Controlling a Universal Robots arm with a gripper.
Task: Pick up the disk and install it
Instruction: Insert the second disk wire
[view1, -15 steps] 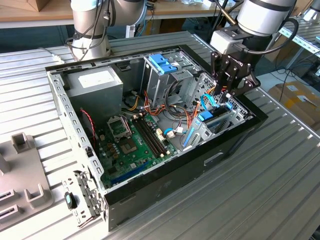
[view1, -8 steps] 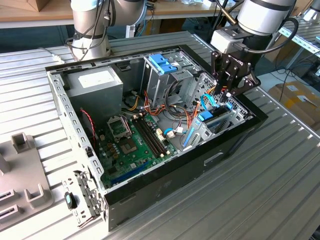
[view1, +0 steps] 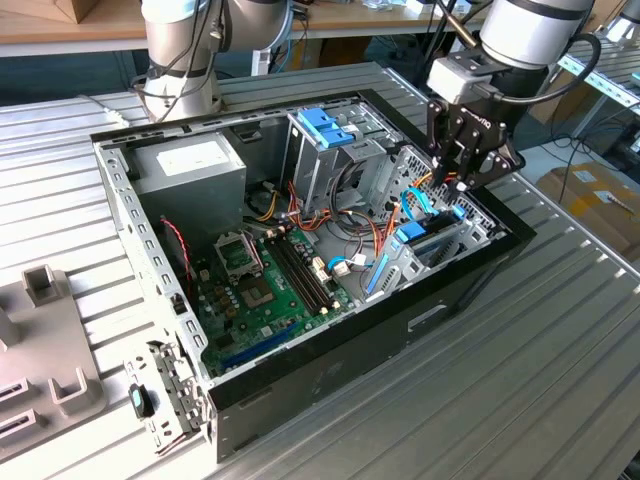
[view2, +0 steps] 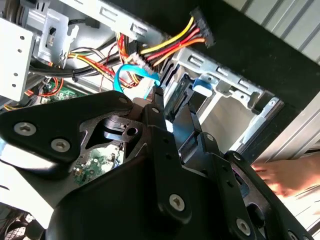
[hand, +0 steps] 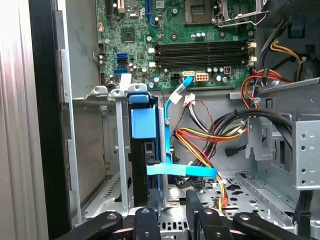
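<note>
The disk (hand: 140, 125) stands on edge in a slot of the lower metal drive cage (hand: 100, 150), its light-blue carrier end facing up and its dark body below. In the exterior view the disk (view1: 416, 234) sits in that cage at the case's corner on the exterior view's right. My gripper (view1: 452, 186) hangs just above it, apart from it. The black fingers (hand: 144, 222) are spread, open, with nothing between them. In the second wrist view the gripper (view2: 175, 107) points down at the disk's blue end (view2: 201, 84).
A flat blue data cable (hand: 182, 171) and red-yellow-black power wires (hand: 210, 137) cross beside the disk. The motherboard (view1: 260, 285), power supply (view1: 190, 165) and upper cage with blue latch (view1: 325, 125) fill the open case. A person's hand (view2: 285, 177) rests outside the case wall.
</note>
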